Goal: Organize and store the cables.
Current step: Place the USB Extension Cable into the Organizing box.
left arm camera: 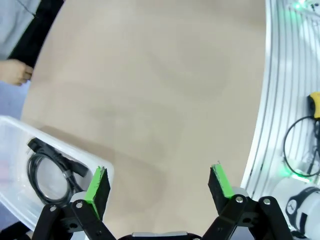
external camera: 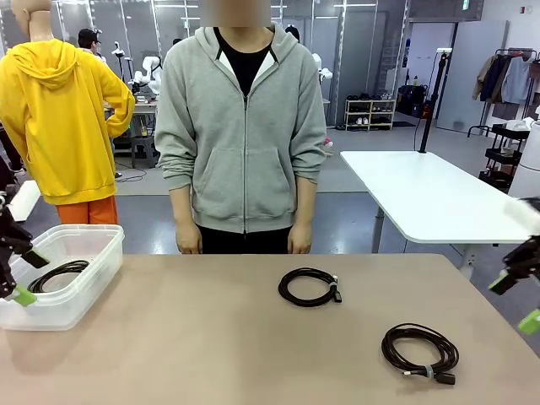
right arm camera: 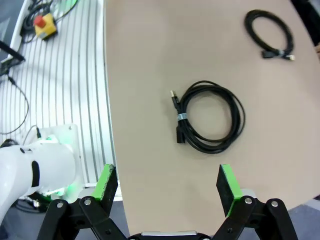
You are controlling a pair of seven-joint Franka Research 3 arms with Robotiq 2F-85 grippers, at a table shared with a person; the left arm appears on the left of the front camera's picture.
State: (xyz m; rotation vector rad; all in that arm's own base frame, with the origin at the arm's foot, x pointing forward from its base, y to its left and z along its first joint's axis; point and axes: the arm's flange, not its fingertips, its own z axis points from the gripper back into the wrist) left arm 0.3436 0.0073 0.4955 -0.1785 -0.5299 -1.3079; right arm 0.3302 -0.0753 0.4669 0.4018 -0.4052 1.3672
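Observation:
Two coiled black cables lie on the tan table: one (external camera: 310, 287) (right arm camera: 270, 33) near the middle, another (external camera: 419, 351) (right arm camera: 210, 117) toward the front right. A further coiled cable (external camera: 57, 274) (left arm camera: 47, 172) rests inside the clear plastic bin (external camera: 80, 245) (left arm camera: 15, 135) at the left. My left gripper (external camera: 27, 277) (left arm camera: 159, 185) hovers open beside the bin, nothing between its green pads. At the table's right edge my right gripper (external camera: 516, 302) (right arm camera: 170, 184) stands open and empty, the front right cable beyond its fingertips.
A person in a grey hoodie (external camera: 243, 126) stands at the far side of the table, hands (external camera: 189, 239) hanging at the edge. A white table (external camera: 430, 194) stands behind at the right. A ribbed metal bench top with loose wires (right arm camera: 55, 75) lies off the table's near edge.

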